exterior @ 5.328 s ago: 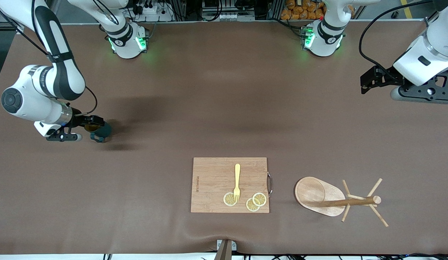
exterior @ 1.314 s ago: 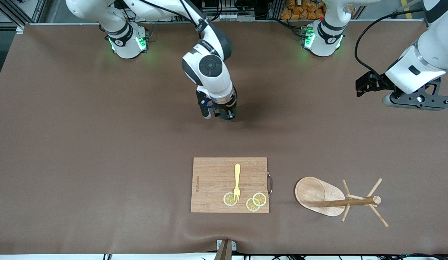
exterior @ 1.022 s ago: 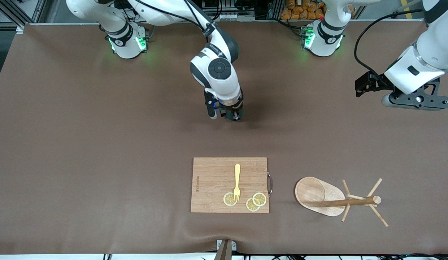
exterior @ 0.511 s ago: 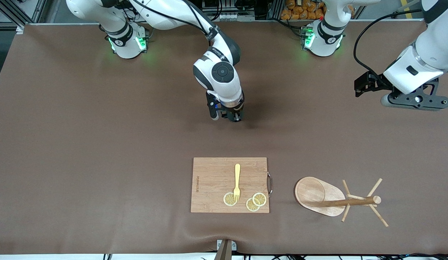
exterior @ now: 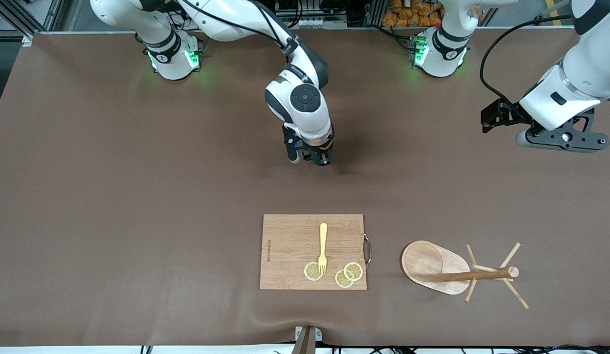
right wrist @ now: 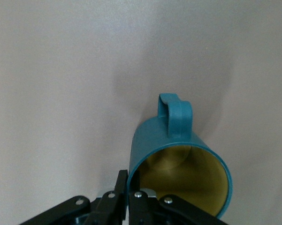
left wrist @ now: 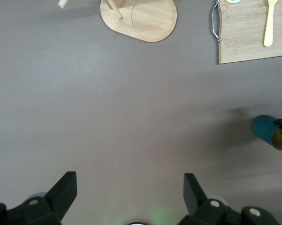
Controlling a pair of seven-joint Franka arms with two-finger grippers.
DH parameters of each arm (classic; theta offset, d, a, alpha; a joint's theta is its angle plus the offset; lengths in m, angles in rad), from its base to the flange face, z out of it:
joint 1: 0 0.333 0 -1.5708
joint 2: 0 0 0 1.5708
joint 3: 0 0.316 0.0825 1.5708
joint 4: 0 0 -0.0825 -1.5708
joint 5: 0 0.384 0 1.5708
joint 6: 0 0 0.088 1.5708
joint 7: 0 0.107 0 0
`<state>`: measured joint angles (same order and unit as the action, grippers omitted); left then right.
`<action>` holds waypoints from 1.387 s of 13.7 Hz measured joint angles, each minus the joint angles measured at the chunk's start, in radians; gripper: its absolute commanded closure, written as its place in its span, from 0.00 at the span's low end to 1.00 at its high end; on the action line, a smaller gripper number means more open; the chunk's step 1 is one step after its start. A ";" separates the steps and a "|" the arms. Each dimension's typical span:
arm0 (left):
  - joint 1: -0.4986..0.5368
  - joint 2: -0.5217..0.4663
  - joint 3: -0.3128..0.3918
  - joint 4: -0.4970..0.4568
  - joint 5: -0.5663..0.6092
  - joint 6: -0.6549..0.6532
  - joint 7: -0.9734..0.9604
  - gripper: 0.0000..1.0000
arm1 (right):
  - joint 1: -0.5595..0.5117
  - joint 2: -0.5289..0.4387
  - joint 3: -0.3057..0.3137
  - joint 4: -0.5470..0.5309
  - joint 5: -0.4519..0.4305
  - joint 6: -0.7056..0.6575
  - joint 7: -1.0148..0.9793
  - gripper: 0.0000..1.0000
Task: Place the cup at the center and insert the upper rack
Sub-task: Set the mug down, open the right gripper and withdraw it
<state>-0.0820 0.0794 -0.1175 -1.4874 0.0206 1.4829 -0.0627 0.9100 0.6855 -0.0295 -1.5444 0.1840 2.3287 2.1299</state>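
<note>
The right hand (exterior: pixel 323 160) pinched the cup (right wrist: pixel 178 161) by its rim (handle turned away), low over the middle of the desk (exterior: pixel 137 196), presumably to set it down. The left hand (left wrist: pixel 129 187) waited, spread and empty, near its own end, with the rack (exterior: pixel 454 271) standing upright.

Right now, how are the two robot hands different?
The right hand is shut on the teal cup, pinching its rim, while the left hand is open and holds nothing. The right hand is over the middle of the table; the left hand waits up near the left arm's end. Both have dark fingers.
</note>
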 measured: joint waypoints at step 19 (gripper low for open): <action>-0.003 0.006 -0.005 0.000 -0.039 0.018 -0.060 0.00 | -0.085 -0.029 -0.024 0.149 -0.001 -0.261 -0.007 0.09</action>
<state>-0.0853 0.0859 -0.1227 -1.4869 -0.0187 1.5006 -0.1230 0.8254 0.6566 -0.0532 -1.3952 0.1834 2.0681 2.1226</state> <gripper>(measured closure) 0.000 0.097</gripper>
